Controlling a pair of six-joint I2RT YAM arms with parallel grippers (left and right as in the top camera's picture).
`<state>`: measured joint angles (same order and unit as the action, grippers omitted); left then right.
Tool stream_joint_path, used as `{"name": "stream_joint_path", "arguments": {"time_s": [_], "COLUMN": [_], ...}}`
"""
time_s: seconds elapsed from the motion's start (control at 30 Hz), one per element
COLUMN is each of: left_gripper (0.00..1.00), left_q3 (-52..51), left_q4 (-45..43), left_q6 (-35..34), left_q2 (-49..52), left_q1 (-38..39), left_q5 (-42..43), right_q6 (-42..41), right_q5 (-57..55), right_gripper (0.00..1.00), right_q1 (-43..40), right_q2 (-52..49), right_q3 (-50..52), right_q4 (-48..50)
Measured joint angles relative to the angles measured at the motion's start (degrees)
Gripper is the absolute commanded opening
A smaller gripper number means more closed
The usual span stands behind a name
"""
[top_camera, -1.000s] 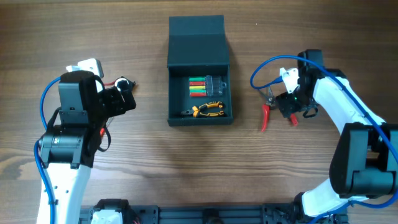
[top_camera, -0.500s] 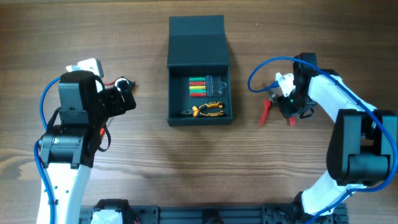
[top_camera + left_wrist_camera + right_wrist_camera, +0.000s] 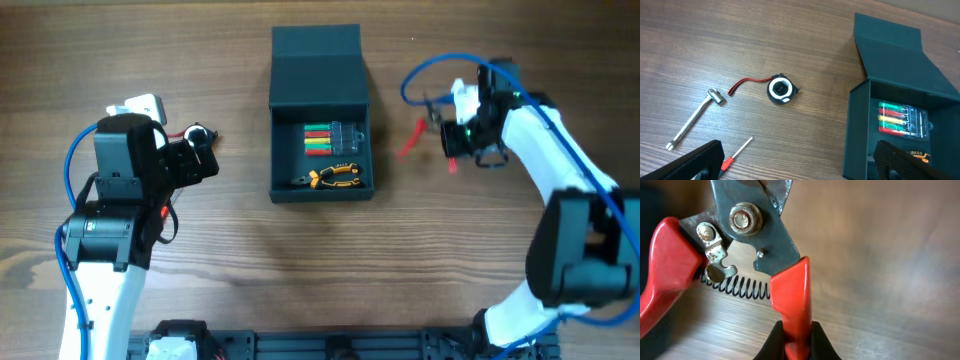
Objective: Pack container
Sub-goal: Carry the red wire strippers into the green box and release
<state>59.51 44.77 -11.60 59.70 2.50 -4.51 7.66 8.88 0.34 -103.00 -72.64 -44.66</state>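
Note:
The dark teal-grey container stands open at the table's middle, its flap lid folded back; its near wall shows in the left wrist view. Inside lie a clear case of coloured bits and orange-and-black pliers. To its right, my right gripper is shut on one handle of the red-handled pruning shears, lifted off the wood. Up close, the black fingers pinch that red handle at my right gripper. At the left, my left gripper stands wide open and empty.
Left of the container lie a black tape measure with a red strap, a metal wrench bar and a small red-handled screwdriver. The right arm's blue cable loops above the shears.
My right gripper shut on the shears' handle, raised them off the table and carried them toward the far side. The left arm has not moved.

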Motion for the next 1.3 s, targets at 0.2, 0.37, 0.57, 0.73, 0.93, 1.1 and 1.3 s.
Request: {"name": "stream_joint_path", "arguments": {"time_s": [0.2, 0.37, 0.57, 0.73, 0.93, 1.1, 1.3], "left_gripper": [1.0, 1.0, 1.0, 1.0, 1.0, 1.0, 1.0], "left_q3": [0.0, 0.0, 0.0, 0.0, 0.0, 0.0, 0.0], "left_q4": [0.0, 0.0, 0.0, 0.0, 0.0, 0.0, 0.0], "left_q6": [0.0, 0.0, 0.0, 0.0, 0.0, 0.0, 0.0], "left_q2": [0.0, 0.0, 0.0, 0.0, 0.0, 0.0, 0.0], "left_q1": [0.0, 0.0, 0.0, 0.0, 0.0, 0.0, 0.0], "left_q5": [0.0, 0.0, 0.0, 0.0, 0.0, 0.0, 0.0], "right_q6": [-0.5, 8.4, 32.9, 48.4, 55.8, 58.3, 59.1], "right_q5": [0.7, 1.7, 3.2, 3.5, 2.7, 1.4, 0.7], "right_gripper": [0.04, 0.04, 0.04, 0.04, 0.04, 0.04, 0.04], "right_q1": [7.2, 14.4, 21.8, 24.7, 27.0, 29.3, 30.1], "right_q2": [13.6, 16.5, 15.5, 11.7, 1.0, -4.4, -5.9], "right_q3": [-5.7, -5.8, -5.8, -5.8, -5.8, -5.8, -5.8], "right_q4": [0.2, -1.2, -1.2, 3.6, 6.6, 7.0, 8.1]}}
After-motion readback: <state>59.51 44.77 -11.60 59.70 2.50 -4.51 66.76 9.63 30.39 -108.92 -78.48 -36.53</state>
